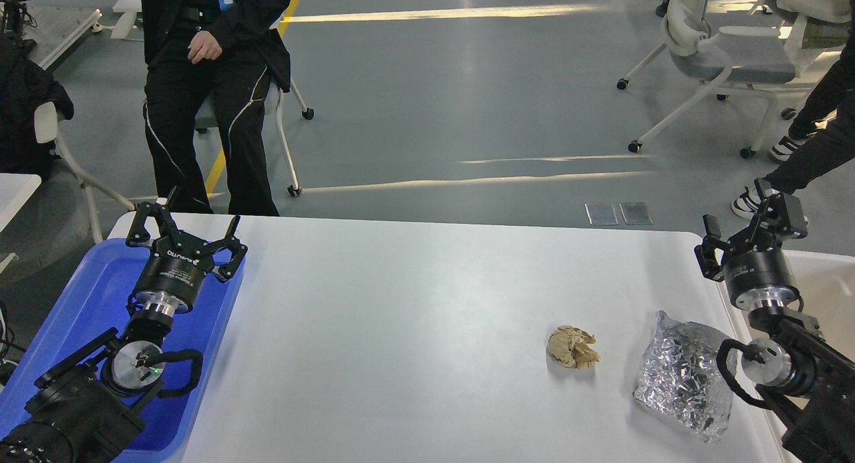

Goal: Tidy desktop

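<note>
Desktop (414,329) is seen as a broad white surface filling the lower middle of the head view. Two loose items are left on its right part: a crumpled tan paper wad (572,347), and a crinkled silver foil bag (685,375) just beside it toward the right edge, the two apart.

Left gripper (184,234) is held over the far end of the blue tray (87,296) at the desktop's left edge; its fingers are spread wide and nothing is carried between them. Right gripper (748,232) is raised near the desktop's far right corner, over the rim of the cream bin (825,276). Its fingers also appear parted and empty, though part of it is viewed from behind.

Judged stage: early, since both items are yet to be cleared.

Risks noted:
- The foil bag is likely slippery and yielding; a shallow pinch could slide off or only crumple it.
- The bag lies close to the desktop edge and to the right arm's forearm, so a careless descent could knock it off.
- The paper wad is light; a glancing finger could push it away instead of closing on it.
- What the tray holds beneath the left arm is hidden.
</note>
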You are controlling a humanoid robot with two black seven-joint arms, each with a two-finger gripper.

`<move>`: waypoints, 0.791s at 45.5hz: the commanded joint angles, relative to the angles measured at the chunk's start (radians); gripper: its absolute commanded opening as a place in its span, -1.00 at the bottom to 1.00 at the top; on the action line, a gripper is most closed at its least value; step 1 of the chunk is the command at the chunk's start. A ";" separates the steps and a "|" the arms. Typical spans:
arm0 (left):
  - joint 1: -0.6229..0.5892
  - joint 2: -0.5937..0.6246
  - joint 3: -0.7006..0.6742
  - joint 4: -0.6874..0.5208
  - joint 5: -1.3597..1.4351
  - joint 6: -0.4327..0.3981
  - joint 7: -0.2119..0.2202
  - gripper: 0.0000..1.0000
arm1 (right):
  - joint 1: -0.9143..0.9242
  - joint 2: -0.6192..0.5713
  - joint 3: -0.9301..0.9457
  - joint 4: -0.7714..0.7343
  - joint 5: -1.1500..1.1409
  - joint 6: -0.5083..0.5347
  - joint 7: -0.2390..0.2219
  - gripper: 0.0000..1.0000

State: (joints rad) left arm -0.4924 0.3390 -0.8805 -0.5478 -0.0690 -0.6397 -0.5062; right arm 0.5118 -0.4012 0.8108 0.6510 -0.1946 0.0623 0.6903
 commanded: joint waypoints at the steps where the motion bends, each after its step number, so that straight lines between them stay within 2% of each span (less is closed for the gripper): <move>1: 0.000 0.000 0.002 0.000 0.005 0.002 0.003 1.00 | -0.001 -0.002 -0.001 -0.002 0.001 -0.001 0.000 1.00; 36: 0.000 0.002 0.000 0.000 0.003 0.002 0.005 1.00 | 0.000 -0.007 0.011 0.004 0.012 0.004 -0.002 1.00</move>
State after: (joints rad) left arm -0.4924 0.3405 -0.8805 -0.5476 -0.0657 -0.6381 -0.5015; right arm 0.5080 -0.4063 0.8225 0.6552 -0.1873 0.0651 0.6903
